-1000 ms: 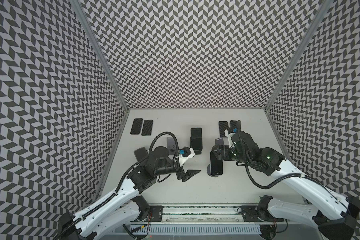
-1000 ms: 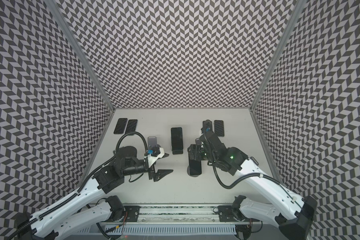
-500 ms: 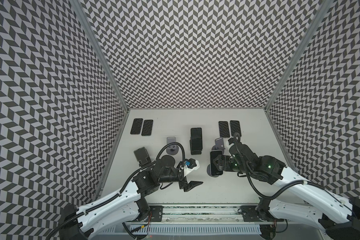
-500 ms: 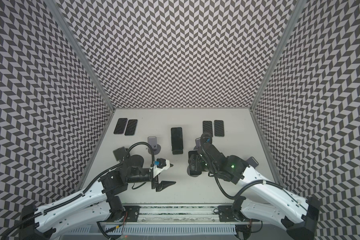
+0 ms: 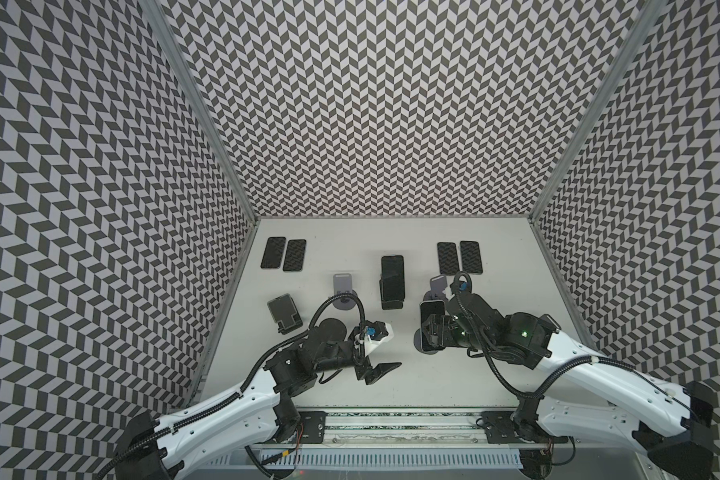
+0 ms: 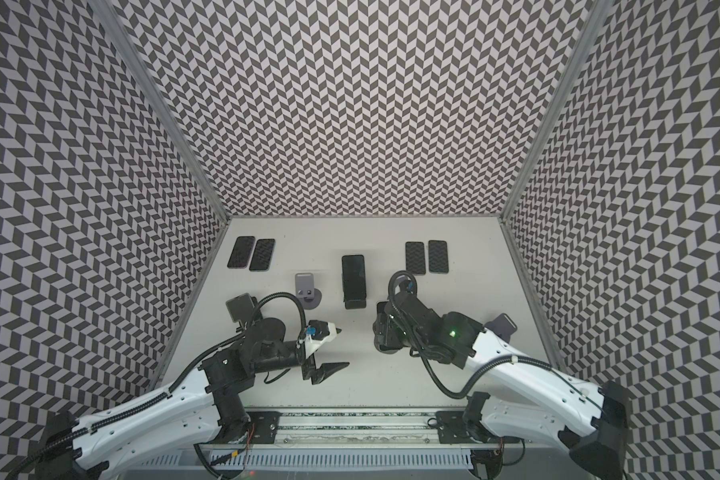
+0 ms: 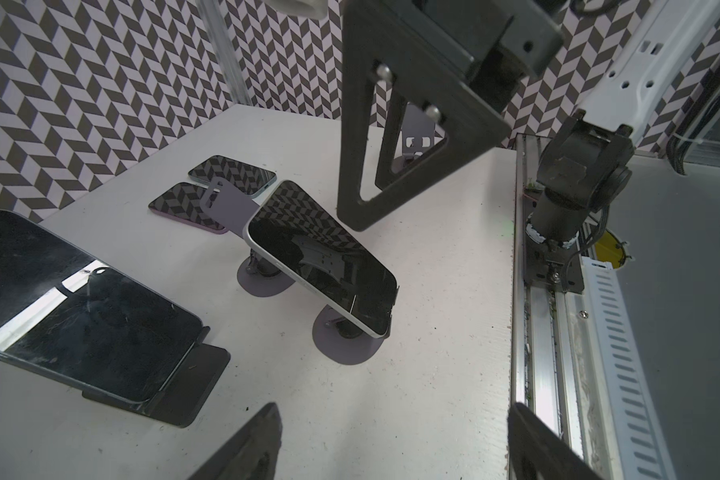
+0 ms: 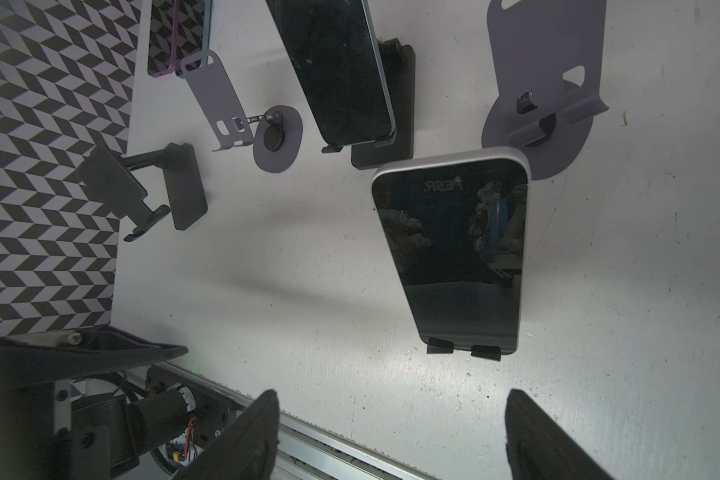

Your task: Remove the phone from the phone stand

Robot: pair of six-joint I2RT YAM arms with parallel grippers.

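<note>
Glossy phone leans on its stand; my right gripper gapes, empty. Risk: off-centre closing could topple phone and stand.

left arm stretched low toward centre, left gripper jaws spread, empty, right arm folded inward, right gripper jaws spread, empty, facing left arm

Lab test booth, chevron-patterned walls, white table, aluminium rail
</note>
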